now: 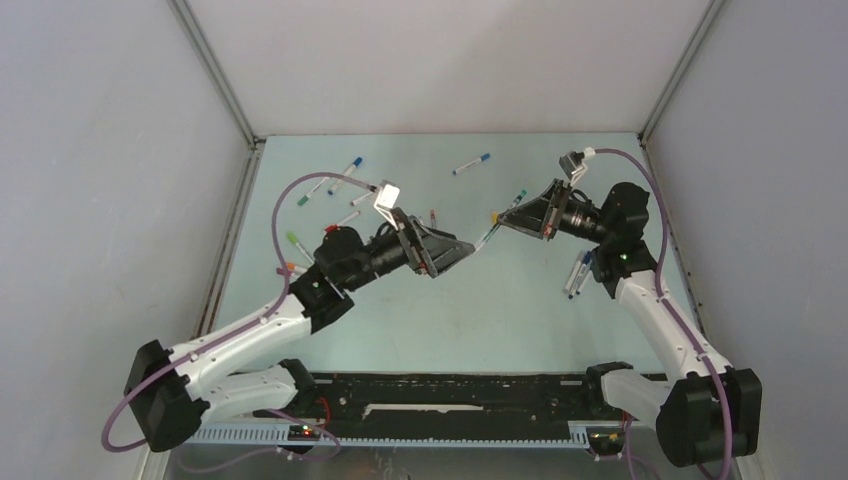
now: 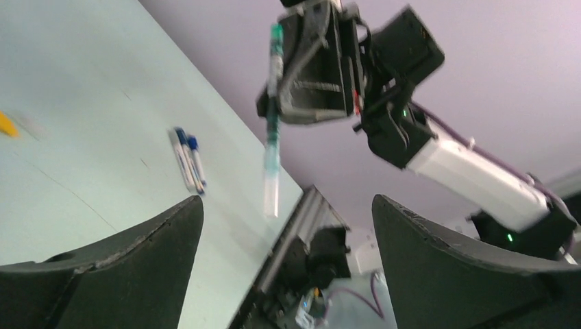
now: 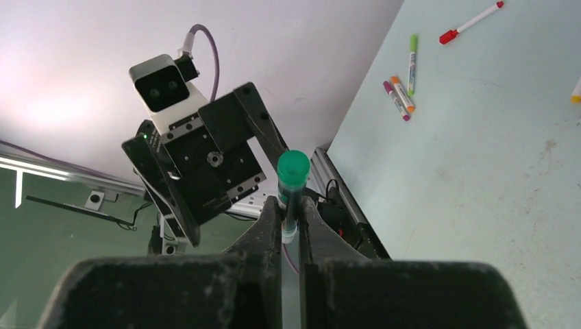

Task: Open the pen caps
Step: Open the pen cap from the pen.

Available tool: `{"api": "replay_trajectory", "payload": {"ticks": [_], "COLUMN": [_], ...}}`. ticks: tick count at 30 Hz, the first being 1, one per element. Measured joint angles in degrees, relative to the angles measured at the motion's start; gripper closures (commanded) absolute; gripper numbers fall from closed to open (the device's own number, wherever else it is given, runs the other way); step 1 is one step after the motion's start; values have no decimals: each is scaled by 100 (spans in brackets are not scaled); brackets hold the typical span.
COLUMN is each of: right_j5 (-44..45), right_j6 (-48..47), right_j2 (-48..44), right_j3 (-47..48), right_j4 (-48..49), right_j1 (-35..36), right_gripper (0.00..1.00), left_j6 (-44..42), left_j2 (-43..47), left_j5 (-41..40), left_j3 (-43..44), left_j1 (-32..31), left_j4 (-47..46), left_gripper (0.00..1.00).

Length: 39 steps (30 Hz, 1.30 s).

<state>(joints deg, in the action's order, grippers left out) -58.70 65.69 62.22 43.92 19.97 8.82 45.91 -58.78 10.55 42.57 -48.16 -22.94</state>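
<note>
My right gripper is shut on a pen held above the table. In the right wrist view its green pen cap sticks out past the fingertips. In the left wrist view the pen hangs from the right gripper, green cap at the top and pale end at the bottom. My left gripper faces it just below, jaws wide open and empty, touching nothing. From above, the left gripper sits a short way left of the pen.
Capped pens lie scattered on the table: blue ones at the back, green ones at the left, three by the right arm. A red pen, a green pen and an orange-magenta pair show too.
</note>
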Motion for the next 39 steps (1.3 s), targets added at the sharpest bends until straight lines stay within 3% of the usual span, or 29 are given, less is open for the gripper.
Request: {"api": "replay_trajectory", "payload": {"ticks": [6, 13, 16, 20, 32, 39], "right_j5": [0, 0, 0, -2, -575, -286], "right_j6": [-138, -280, -337, -372, -520, -505], "right_j2": [-2, -2, 4, 26, 295, 914], "right_j3": [0, 0, 0, 0, 258, 903], "right_j4": [-188, -317, -374, -426, -496, -212], "right_j1": [28, 157, 212, 267, -83, -1137], "right_gripper": [100, 100, 100, 100, 100, 100], "left_j6": [203, 313, 367, 452, 728, 831], "left_j2": [-621, -1161, -1329, -1493, -1738, -1779], "left_j5": [1025, 1427, 1547, 1692, 1814, 2406], "left_j3": [118, 431, 538, 584, 584, 470], "left_j1": [7, 2, -15, -48, -59, -304], "left_j4": [286, 358, 269, 96, -308, -203], "left_gripper": [15, 37, 52, 98, 100, 100]}}
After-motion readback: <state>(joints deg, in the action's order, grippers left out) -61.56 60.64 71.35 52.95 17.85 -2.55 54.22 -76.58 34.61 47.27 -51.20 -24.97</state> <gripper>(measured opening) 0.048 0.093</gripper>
